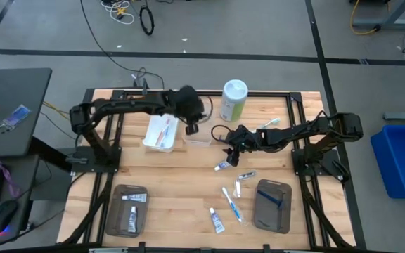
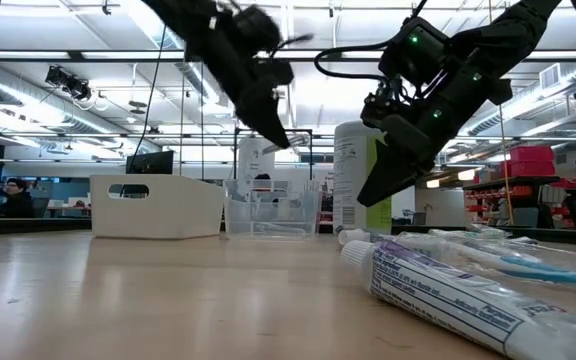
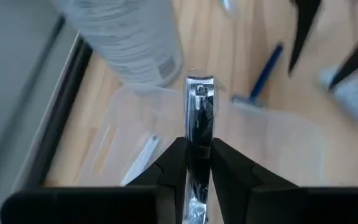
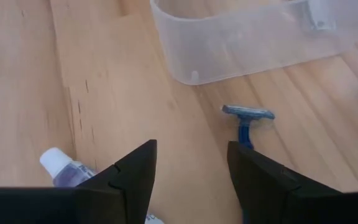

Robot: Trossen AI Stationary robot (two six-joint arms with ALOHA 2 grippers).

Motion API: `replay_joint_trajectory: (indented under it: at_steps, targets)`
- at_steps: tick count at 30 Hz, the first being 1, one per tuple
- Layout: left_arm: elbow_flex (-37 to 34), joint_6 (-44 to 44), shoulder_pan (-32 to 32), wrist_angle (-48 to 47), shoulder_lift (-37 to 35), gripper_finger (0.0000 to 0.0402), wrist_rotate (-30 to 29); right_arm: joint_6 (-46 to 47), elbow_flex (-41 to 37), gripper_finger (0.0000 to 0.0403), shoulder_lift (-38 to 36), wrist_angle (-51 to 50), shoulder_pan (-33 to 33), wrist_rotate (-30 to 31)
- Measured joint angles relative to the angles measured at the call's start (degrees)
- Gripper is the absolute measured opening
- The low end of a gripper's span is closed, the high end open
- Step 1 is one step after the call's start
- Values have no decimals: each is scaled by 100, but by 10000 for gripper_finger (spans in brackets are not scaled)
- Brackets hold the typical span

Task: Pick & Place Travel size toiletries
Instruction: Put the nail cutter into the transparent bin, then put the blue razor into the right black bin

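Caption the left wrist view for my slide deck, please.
Left gripper pinches a shiny nail clipper above the clear tray, blue razor beyond.

Honestly nothing readable here. The tube (image 2: pixel 448 290) lying below the right end effector (image 2: pixel 375 190) has purple print, and the canister (image 2: pixel 353 175) right behind it has small lines, all too blurry to make out.
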Motion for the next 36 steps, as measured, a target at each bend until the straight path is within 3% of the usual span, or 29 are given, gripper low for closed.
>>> replay_joint_trajectory:
  at_steps: [2,5,17,36]
  targets:
    - [-192,-382,213,435,-1,69,375,-110,0,206,0,-1,-9,36]
    - [-579,-633,349,834,-11,67,440,-313,0,208,0,17,-13,43]
    - [-1659,-270,283,1722,-11,103,497,-400,0,204,-2,155,-15,46]
    - [-1626,-682,186,1546,-49,151,299,-402,0,213,-2,432,-15,42]
